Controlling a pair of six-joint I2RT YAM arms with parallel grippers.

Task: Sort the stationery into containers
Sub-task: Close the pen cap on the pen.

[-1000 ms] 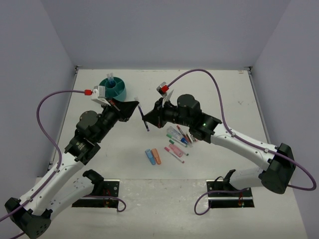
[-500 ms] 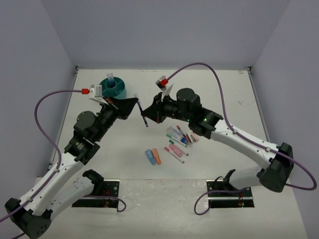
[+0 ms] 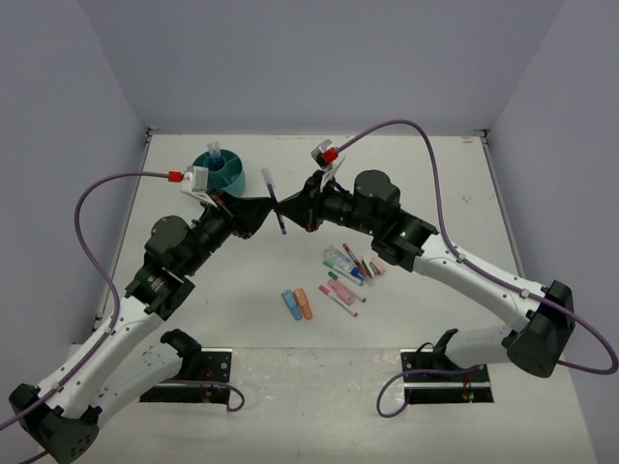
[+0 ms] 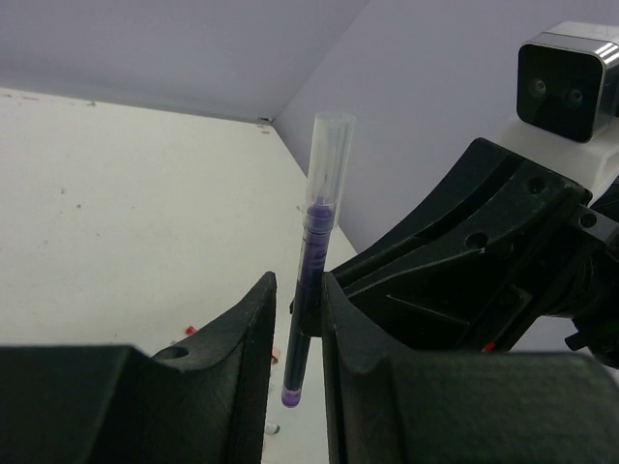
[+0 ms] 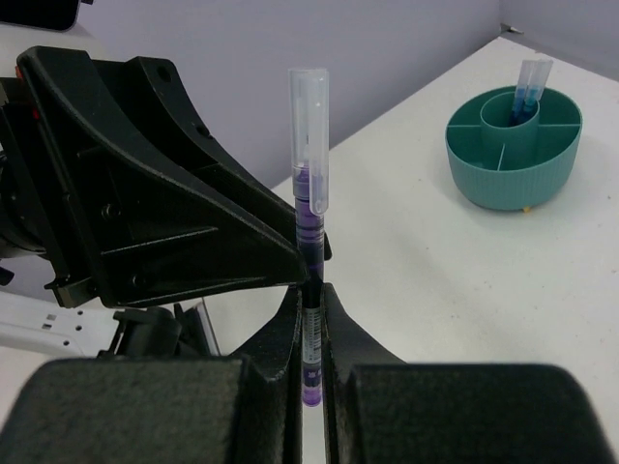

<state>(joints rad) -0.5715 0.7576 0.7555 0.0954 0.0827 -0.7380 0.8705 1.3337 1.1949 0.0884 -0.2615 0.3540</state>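
Over the left middle of the tabletop (image 3: 455, 203), a thin purple-blue pen (image 5: 310, 208) with a clear cap stands nearly upright in the air. It is between the teal tub (image 3: 235, 180) near the far left corner and the loose stationery (image 3: 348, 271) toward the near middle. The right gripper (image 5: 309, 302) has its jaws closed tight on the pen's lower barrel. The left gripper (image 4: 298, 290) meets it from the other side, its jaws parted a little around the same barrel, with a narrow gap showing beside the pen. Two capped pens (image 5: 529, 82) stand in the tub's centre cup. A blue piece (image 3: 291, 304) and an orange piece (image 3: 305, 304) lie side by side toward the near edge.
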